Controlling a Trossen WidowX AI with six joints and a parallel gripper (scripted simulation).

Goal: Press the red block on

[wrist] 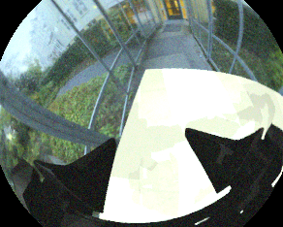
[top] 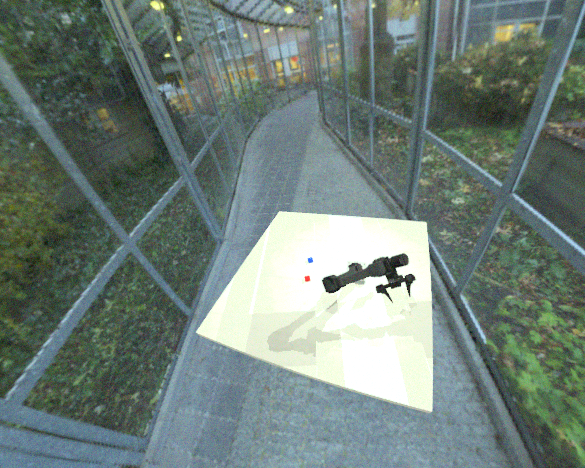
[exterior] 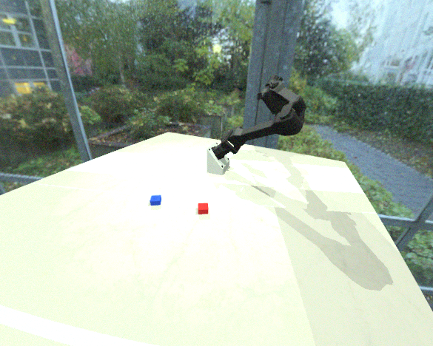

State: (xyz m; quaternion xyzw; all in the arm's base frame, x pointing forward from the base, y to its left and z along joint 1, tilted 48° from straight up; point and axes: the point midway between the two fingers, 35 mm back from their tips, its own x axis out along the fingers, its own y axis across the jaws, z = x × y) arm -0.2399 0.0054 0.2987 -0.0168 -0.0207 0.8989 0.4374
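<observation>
"Where was the red block (top: 307, 278) (exterior: 203, 208) to be found?"

"It was seen lying flat on the pale table (top: 232, 322) (exterior: 97, 279) (wrist: 155, 102), near the blue block (top: 310, 259) (exterior: 155, 200) but not touched by it. A strip of bare tabletop was left between the two."

"Had they been joined, then?"

"They had not. Each was supported by the table on its own, and neither was stacked on the other."

"And how was the gripper (top: 401, 298) (wrist: 151, 137) held?"

"It was spread nearly to its full width. In the wrist view, the two dark fingers were parted by a broad gap, through which the tabletop could be seen. Nothing was gripped between them."

"Was it placed close to the blocks?"

"No, it was held up above the table, well apart from both. In the top view, it was set off to the right of the picture, beyond the bent part of the black arm (top: 358, 274) (exterior: 259, 130)."

"What was made out from the exterior view?"

"The arm was shown raised and folded over, with its lower end carried by a light grey mount (exterior: 215, 166). The finger gap could not be made out there."
</observation>
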